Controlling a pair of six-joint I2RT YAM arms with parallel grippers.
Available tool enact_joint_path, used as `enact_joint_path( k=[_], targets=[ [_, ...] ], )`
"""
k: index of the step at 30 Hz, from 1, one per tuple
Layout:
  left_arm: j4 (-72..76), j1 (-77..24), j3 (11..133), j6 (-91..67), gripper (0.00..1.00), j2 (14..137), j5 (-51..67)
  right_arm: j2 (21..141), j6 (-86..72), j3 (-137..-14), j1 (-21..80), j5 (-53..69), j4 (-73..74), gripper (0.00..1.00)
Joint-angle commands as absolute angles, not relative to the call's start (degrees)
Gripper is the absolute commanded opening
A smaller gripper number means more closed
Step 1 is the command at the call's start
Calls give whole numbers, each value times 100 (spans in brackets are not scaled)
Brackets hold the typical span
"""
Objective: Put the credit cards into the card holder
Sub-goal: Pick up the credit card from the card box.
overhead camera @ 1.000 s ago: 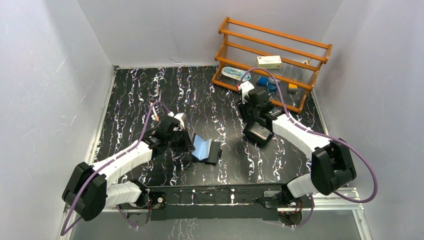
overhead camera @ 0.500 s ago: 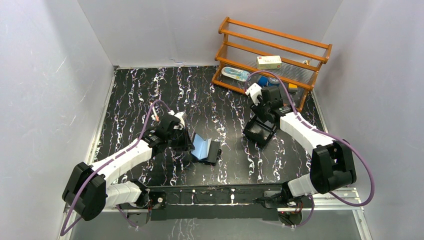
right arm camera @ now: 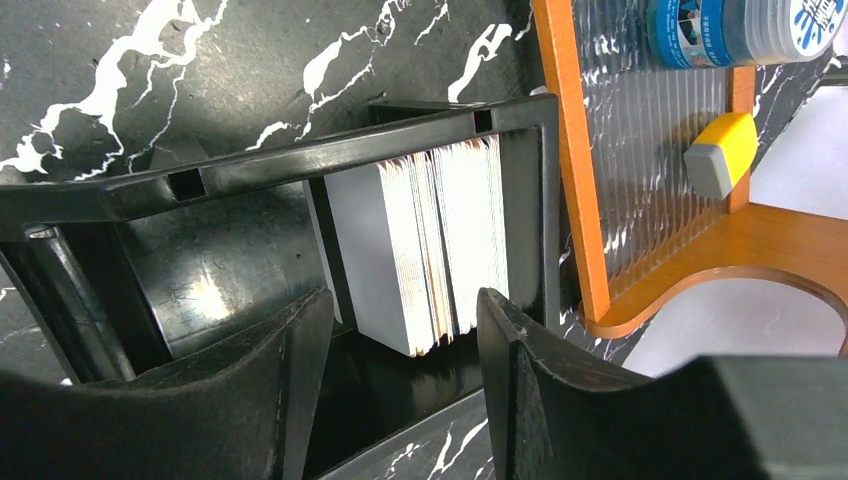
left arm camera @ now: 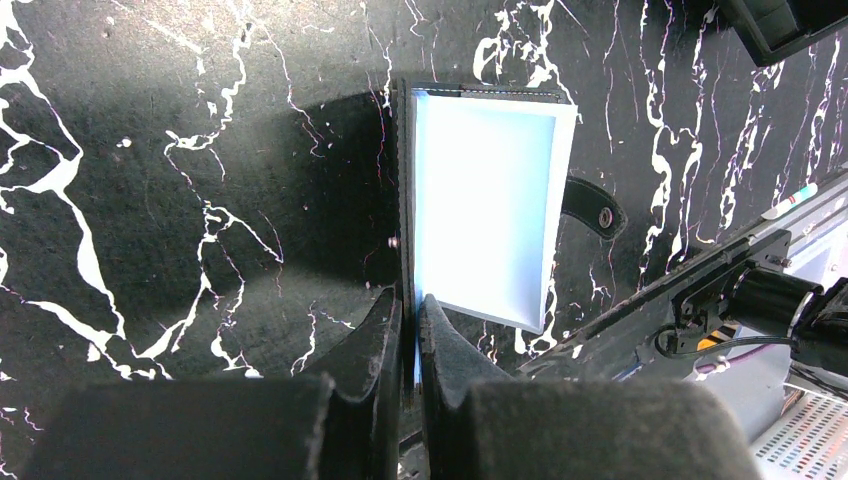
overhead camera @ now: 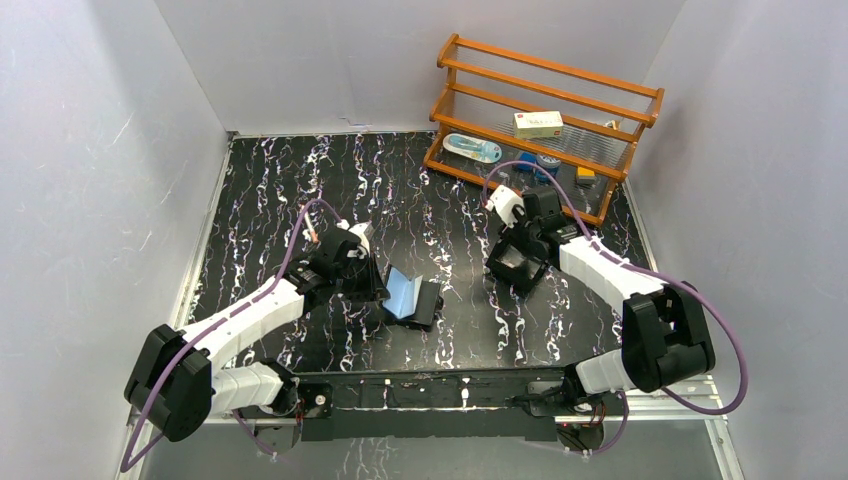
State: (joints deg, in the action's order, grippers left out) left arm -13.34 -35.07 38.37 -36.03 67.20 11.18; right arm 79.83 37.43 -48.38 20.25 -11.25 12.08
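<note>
Overhead, the wallet (overhead camera: 408, 295) stands open on the bench (overhead camera: 300, 190), toward 6 o'clock from the bench's middle, with its silvery-blue inside showing. The left end effector (overhead camera: 378, 288) meets it from 9 o'clock. The box (overhead camera: 500, 272) sits toward 3 o'clock, well apart from the wallet, and the right end effector (overhead camera: 520, 250) hangs over it. A wooden rack (overhead camera: 545, 110) fills the 1 o'clock corner, just beyond the box.

From the left wrist, the left end effector (left arm camera: 410, 325) is pinched almost closed on the near end of the wallet's (left arm camera: 490, 200) black upright flap. Its fingers (left arm camera: 375, 345) press from both sides with only the flap's thickness between them. The flap runs toward 12 o'clock and the bright blue panel spreads to its 3 o'clock side. The snap tab (left arm camera: 590, 205) pokes out further at 3 o'clock, low over the bench (left arm camera: 150, 150).

From the right wrist, the right end effector (right arm camera: 400, 300) is spread wide with nothing in its grip. Its fingers (right arm camera: 295, 370) flank the cards (right arm camera: 430, 250), a stack standing on edge inside the box (right arm camera: 330, 165) against the 3 o'clock wall. The cards are mostly pale, with a few tan edges. Whether either finger touches the stack I cannot tell. The rack (right arm camera: 565, 150) stands just beside the box at 3 o'clock and carries a yellow-and-grey block (right arm camera: 715, 155) and a blue-labelled tub (right arm camera: 740, 25).
</note>
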Motion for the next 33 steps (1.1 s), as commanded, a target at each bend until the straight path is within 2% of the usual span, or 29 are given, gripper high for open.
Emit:
enact_joint_path(
  k=[1, 23, 33],
  targets=[
    [-1362, -3508, 4061, -3607, 0, 6688, 1258, 7942, 4067, -4736, 2004, -1279, 540, 63],
    [-1389, -3507, 4089, -3632, 0, 6632, 1248, 8507, 4316, -4590, 2004, -1366, 241, 62],
    [-1400, -3506, 4061, -3641, 0, 6594, 1204, 8597, 4335, -4637, 2008, -1831, 31, 54]
  ],
)
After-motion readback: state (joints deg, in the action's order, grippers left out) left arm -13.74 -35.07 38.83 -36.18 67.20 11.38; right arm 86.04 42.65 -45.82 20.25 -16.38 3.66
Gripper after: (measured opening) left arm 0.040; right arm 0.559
